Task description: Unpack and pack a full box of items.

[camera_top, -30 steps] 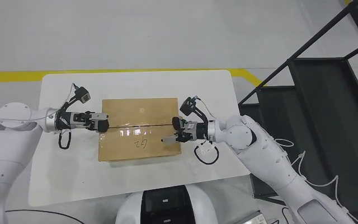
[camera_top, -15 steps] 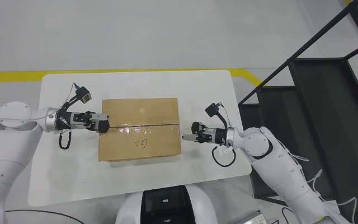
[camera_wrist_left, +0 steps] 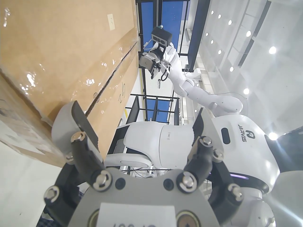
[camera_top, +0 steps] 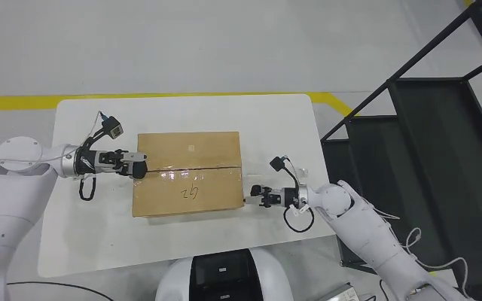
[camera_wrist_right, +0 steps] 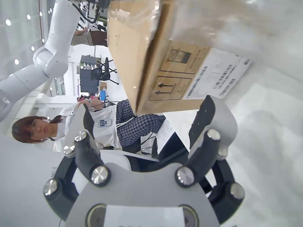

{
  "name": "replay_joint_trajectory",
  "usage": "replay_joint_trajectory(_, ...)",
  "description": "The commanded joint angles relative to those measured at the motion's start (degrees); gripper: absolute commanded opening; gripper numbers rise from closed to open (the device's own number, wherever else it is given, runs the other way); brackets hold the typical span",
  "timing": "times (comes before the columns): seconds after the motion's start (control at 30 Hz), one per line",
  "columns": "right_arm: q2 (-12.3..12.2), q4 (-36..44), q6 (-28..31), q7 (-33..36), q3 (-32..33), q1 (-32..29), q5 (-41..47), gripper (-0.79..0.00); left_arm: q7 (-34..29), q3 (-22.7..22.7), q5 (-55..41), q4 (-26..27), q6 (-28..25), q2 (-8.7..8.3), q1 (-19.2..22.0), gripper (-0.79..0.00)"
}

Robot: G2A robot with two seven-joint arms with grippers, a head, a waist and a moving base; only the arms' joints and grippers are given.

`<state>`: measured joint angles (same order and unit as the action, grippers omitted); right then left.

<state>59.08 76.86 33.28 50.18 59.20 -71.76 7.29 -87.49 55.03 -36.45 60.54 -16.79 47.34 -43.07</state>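
— White surface, rounded corners: what stood on it?
— One cardboard box, centred, flaps shut, clear tape along the seam. Bare margins lay all round, widest on the left and right. A yellow floor line ran behind the far edge, and a dark stair frame stood off the right edge.
— Left jaws?
— Spread wide, nothing held. They sat at the box's left end, level with the seam. In the left wrist view one finger lay against the top edge there and the other hung in free air.
— Right jaws?
— Also spread wide and empty, just beside the box's near right corner. That corner lay ahead, between the two fingers; contact could not be told.
— Entries particular to each view?
— Top view: a handwritten mark on the lid. Right wrist view: a white label and arrow marks on the end face. Left wrist view: the right arm beyond the box's far end.
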Motion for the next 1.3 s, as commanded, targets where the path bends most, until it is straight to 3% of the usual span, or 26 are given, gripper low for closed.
replay_joint_trajectory(0.0,0.48,-3.13,1.06,-0.95,-0.82,1.0,2.22,0.0,0.0,0.0,0.0,0.0,0.0,0.0,0.0,0.0)
replay_joint_trajectory(0.37,3.64,-18.85,8.02,-6.6,-4.2,5.15,15.01,0.0,0.0,0.0,0.0,0.0,0.0,0.0,0.0,0.0)
replay_joint_trajectory(0.8,4.68,-22.57,9.97,-10.97,-3.62,5.14,15.69,0.0,0.0,0.0,0.0,0.0,0.0,0.0,0.0,0.0)
replay_joint_trajectory(0.83,4.78,-22.62,9.99,-11.4,-3.56,5.11,15.72,-0.16,0.0,0.0,0.0,0.0,0.0,0.0,0.0,0.0)
replay_joint_trajectory(0.9,4.93,-22.72,10.11,-12.01,-3.5,5.04,15.95,-0.742,0.0,0.0,0.0,0.0,0.0,0.0,0.0,0.0)
replay_joint_trajectory(0.93,5.05,-22.83,10.37,-12.48,-3.43,5.0,16.17,-0.785,0.0,0.0,0.0,0.0,0.0,0.0,0.0,0.0)
replay_joint_trajectory(1.27,4.92,-22.84,16.57,-14.08,-0.34,3.71,17.72,-0.785,0.0,0.0,0.0,0.0,0.0,0.0,0.0,0.0)
